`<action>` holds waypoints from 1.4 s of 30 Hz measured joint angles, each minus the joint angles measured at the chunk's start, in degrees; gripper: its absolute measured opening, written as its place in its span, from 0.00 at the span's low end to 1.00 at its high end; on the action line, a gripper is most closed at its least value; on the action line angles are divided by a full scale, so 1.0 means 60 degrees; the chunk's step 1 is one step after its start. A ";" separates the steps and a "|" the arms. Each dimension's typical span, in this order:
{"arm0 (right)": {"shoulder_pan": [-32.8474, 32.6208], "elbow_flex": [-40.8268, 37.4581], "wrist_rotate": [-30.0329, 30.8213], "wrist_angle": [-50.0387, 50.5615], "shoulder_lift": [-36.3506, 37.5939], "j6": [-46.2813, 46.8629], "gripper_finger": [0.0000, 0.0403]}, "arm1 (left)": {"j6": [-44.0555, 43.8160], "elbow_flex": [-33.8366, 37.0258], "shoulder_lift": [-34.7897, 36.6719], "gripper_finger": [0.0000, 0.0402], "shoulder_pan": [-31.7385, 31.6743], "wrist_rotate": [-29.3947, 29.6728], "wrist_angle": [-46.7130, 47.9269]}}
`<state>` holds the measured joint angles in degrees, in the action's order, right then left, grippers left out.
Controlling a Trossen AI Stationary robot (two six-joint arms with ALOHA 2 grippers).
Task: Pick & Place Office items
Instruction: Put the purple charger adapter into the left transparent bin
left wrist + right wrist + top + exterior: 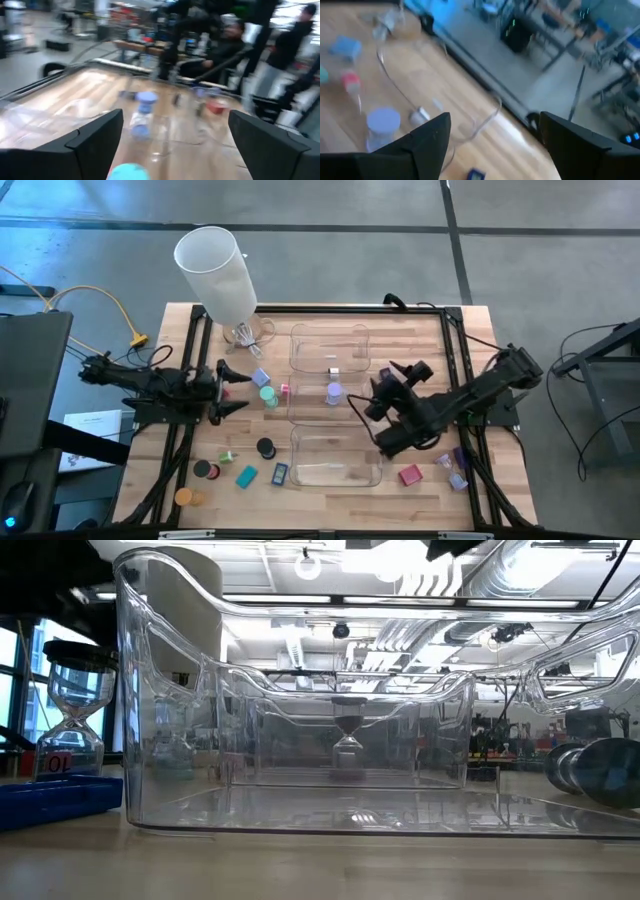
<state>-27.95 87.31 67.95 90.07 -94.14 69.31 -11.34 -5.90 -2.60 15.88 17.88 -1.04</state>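
Hovering on the left side of the table (pixel 420 330), my left gripper (pixel 232 390) has its fingers (pixel 95 140) spread wide with nothing between them. A teal short cylinder (pixel 268 395) lies just beyond the fingertips, toward the clear trays, and shows as a blurred teal cap at the edge of the left wrist view. A light blue block (pixel 261 377) sits just beside it, toward the big white cylinder (pixel 218 265).

Taking the middle clear tray (pixel 345 412) as landmark: a lilac cylinder (pixel 334 391) stands inside it, and a small pink piece (pixel 284 389) lies at its left wall. My right gripper (pixel 362 402) hangs over the tray's right part, fingers (pixel 425 140) apart and holding nothing; the lilac cylinder shows just ahead of them in the right wrist view.

Nearer the front edge than that tray, left of the front clear tray (pixel 335 457), lie a black cylinder (pixel 266 448), a dark flat rectangle (pixel 279 473), a teal flat rectangle (pixel 246 476), another dark cylinder (pixel 203 469) and an orange cylinder (pixel 184 497). Right of the front tray sits a red block (pixel 410 475), with lilac pieces (pixel 457 478) beyond it.
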 joint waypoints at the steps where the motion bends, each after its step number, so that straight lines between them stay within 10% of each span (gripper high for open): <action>1: -0.0108 0.0000 0.0155 -0.0007 0.0072 -0.0006 0.73 | 0.0052 -0.0103 -0.0090 0.89 0.0006 -0.0174 -0.0028; 23: -0.1167 -0.1888 0.0659 -0.0011 0.0693 0.1712 0.73 | 0.2531 -0.6031 -0.7948 0.89 -0.0011 0.0119 0.6955; 42: -0.1093 -0.2499 0.0770 -0.0013 0.1255 0.2186 0.73 | 0.5168 -0.6023 -0.6641 0.89 -0.1419 0.1225 0.7627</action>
<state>-34.51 72.31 72.58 89.99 -86.61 82.43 19.67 -42.04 -42.45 7.37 25.23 44.73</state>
